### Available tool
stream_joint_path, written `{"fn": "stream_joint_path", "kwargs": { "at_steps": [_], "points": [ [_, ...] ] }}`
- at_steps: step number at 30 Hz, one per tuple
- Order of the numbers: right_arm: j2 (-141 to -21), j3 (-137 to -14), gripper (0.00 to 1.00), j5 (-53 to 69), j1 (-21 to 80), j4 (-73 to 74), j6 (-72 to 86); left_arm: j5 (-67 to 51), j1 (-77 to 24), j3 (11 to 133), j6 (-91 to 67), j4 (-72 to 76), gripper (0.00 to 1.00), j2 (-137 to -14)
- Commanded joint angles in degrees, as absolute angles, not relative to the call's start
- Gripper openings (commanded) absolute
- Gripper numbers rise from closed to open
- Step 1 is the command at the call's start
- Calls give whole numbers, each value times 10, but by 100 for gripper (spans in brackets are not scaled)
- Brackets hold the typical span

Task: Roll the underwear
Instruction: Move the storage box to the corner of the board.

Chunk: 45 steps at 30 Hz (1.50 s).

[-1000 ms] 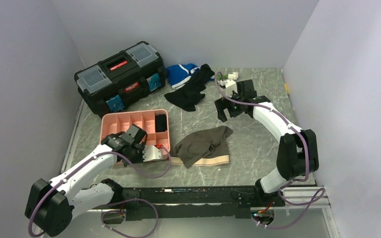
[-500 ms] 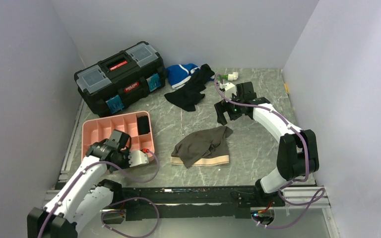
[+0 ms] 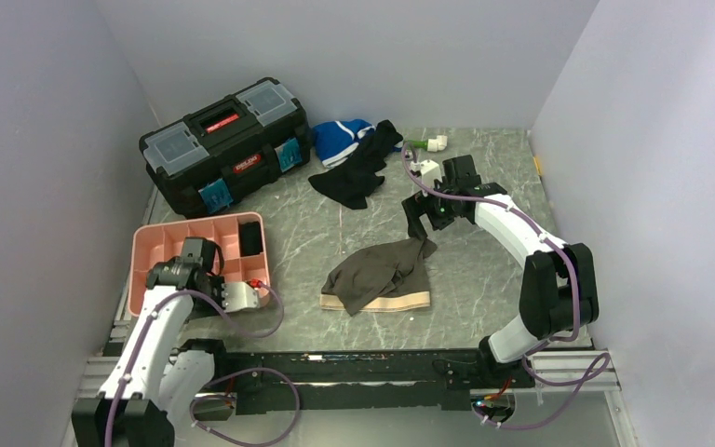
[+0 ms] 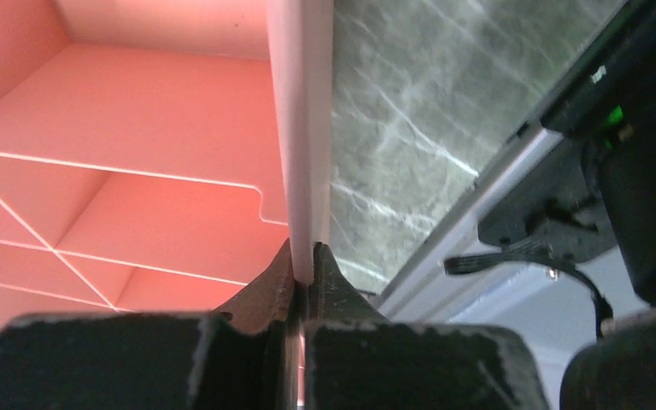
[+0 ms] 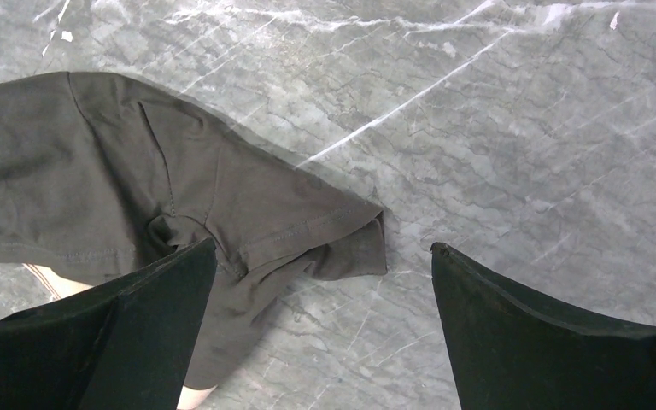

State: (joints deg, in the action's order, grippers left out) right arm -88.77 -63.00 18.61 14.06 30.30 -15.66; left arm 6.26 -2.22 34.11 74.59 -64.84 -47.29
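Note:
The underwear [image 3: 379,273] lies crumpled near the table's middle, dark grey-brown with its beige waistband [image 3: 386,303] along the near edge. My right gripper [image 3: 417,222] hangs open over its far right corner. In the right wrist view that corner of the underwear [image 5: 137,188] lies between and just beyond the spread fingers of the right gripper [image 5: 325,248], nothing held. My left gripper [image 3: 207,270] is at the near left, shut on the side wall of the pink tray [image 3: 144,247]. The left wrist view shows the left gripper [image 4: 305,252] pinching the tray [image 4: 137,128] wall.
A black toolbox [image 3: 226,142] stands at the back left. A plain black garment [image 3: 354,177] and a blue-and-white garment [image 3: 340,138] lie behind the underwear. A small white-and-green object [image 3: 428,143] sits at the back. One tray compartment holds a dark rolled item [image 3: 250,238].
My left arm has dragged the pink tray leftward, away from the underwear. My right gripper has come a little nearer, onto the underwear's far corner, still open.

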Motion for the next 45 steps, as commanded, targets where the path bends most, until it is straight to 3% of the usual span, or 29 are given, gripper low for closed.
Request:
{"fn": "stream_joint_path", "kwargs": {
  "at_steps": [1,23,27,30,31,38,45],
  "points": [
    [-868,-645,98,201,139,310,-167,124,-2,399,802,-749,5,-515],
    [-879,-650,98,220,139,337,-196,143,90,434,872,-733,36,-527],
    [-852,-642,99,250,147,385,-252,85,91,515,854,-781,60,-521],
    [-834,-625,99,253,167,407,-286,2,90,600,821,-811,96,-523],
    [-829,-617,99,252,173,412,-293,-30,91,626,801,-812,99,-524],
    [-794,-573,95,232,205,478,-337,-259,52,695,541,-711,99,-527],
    [-747,-493,96,211,225,495,-354,-278,6,623,393,-555,100,-507]
  ]
}}
